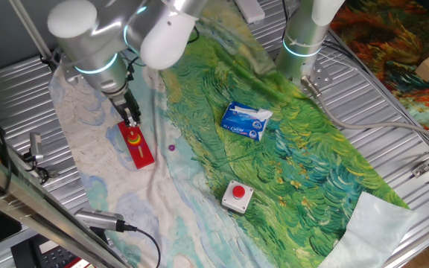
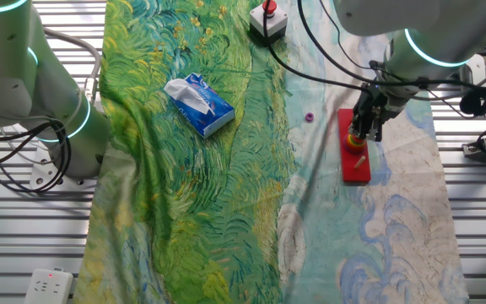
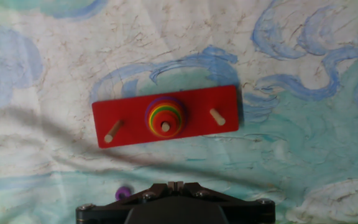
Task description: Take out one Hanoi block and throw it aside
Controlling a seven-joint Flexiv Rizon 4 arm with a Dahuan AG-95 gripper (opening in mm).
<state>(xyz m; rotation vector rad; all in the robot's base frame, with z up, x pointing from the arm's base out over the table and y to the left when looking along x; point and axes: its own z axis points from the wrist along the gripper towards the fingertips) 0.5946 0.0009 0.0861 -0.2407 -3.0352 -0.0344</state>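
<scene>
Approach step: hand point(image 1: 132, 119) poised over red base board point(image 3: 166, 116), fingers closed. Hanoi block point(image 3: 165, 119) tops middle-peg stack. Next: lowering squarely, gripping only top disc.

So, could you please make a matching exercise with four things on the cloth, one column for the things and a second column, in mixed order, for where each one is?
Things:
1. tissue pack
2. red button box
3. purple piece
4. stack of rings

Places:
A. on the middle peg of the red board
B. on the pale cloth just beside the red board
C. on the green part of the cloth, alone
D. near the cloth edge, where green meets pale blue

Pairs: 1-C, 2-D, 3-B, 4-A
</scene>
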